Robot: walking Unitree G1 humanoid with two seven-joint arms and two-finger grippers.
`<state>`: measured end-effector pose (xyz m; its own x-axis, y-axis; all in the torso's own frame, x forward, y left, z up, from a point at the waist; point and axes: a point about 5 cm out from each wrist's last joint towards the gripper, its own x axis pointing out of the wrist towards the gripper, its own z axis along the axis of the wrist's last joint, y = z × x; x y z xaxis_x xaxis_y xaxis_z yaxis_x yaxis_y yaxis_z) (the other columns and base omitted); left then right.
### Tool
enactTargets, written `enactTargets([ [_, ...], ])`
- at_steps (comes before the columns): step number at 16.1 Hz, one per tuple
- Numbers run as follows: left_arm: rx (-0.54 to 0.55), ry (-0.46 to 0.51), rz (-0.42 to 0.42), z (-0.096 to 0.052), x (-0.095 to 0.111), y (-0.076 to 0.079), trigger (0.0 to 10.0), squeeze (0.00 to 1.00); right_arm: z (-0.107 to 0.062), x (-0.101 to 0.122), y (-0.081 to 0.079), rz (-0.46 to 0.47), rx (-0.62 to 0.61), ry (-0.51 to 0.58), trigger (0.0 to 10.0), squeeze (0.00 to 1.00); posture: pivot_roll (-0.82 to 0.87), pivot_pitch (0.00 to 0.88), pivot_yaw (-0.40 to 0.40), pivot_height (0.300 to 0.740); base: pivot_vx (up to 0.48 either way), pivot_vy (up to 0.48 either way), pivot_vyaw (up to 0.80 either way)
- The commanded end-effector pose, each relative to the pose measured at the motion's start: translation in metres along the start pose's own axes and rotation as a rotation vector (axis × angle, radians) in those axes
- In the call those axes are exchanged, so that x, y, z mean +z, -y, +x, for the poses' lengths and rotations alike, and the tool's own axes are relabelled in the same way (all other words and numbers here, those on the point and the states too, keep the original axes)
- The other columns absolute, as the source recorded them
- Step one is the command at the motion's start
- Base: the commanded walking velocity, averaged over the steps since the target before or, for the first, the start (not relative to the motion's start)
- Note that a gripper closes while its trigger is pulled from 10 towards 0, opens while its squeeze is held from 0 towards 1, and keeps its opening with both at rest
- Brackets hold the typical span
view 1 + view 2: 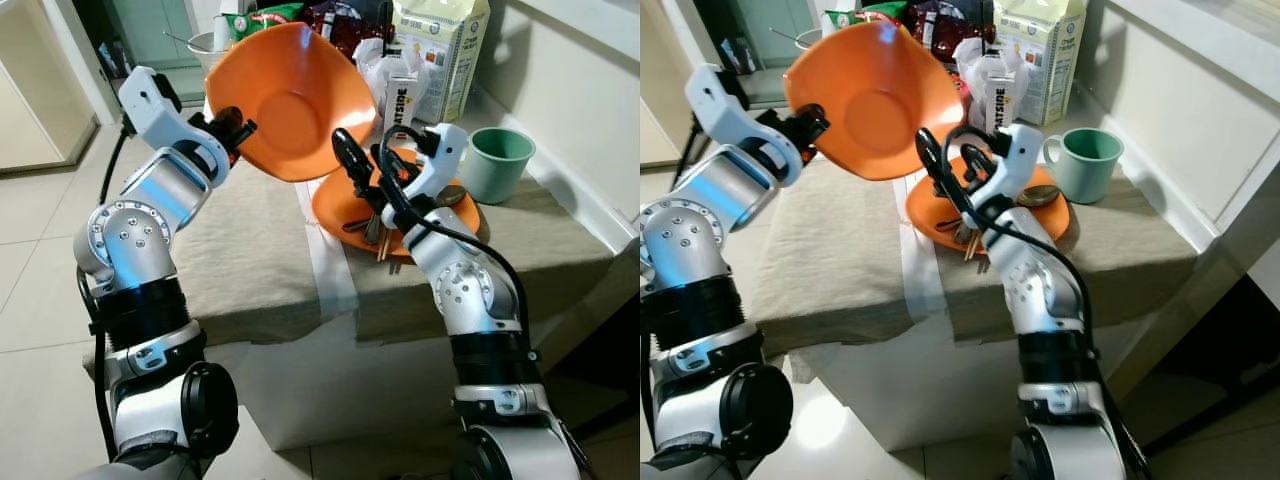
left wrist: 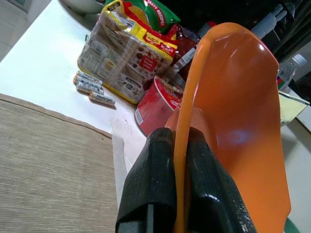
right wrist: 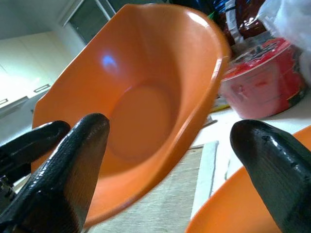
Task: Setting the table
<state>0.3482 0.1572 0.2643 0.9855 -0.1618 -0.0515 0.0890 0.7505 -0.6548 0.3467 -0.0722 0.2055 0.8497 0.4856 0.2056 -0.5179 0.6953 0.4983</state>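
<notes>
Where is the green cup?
The green cup stands on the table at the robot's right, just past the orange plate and in front of the tall paper bag.

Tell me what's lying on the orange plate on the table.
On the orange plate lie chopsticks and a spoon. The open right gripper and its arm cover the plate's middle, so any other cutlery there is hidden.
</notes>
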Motion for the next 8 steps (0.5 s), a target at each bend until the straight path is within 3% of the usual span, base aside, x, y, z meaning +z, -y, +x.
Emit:
enactTargets([
  [1,-0.052,0.058,0.002,-0.006,0.013,0.014,0.0,0.00,0.005,0.001,-0.002,-0.008,0.003,0.009,10.0,0.00,-0.11,0.000,0.061,0.740,0.000,0.000,0.00],
  [7,-0.086,0.029,-0.018,-0.009,0.005,0.022,0.0,0.00,0.019,-0.004,-0.003,-0.027,-0.006,0.005,10.0,0.00,-0.10,0.000,0.055,0.740,0.000,0.000,0.00],
  [8,-0.095,0.028,-0.025,-0.010,0.005,0.024,0.0,0.00,0.020,-0.006,-0.001,-0.026,-0.016,0.002,10.0,0.27,-0.10,0.000,0.054,0.740,0.000,0.000,0.00],
])
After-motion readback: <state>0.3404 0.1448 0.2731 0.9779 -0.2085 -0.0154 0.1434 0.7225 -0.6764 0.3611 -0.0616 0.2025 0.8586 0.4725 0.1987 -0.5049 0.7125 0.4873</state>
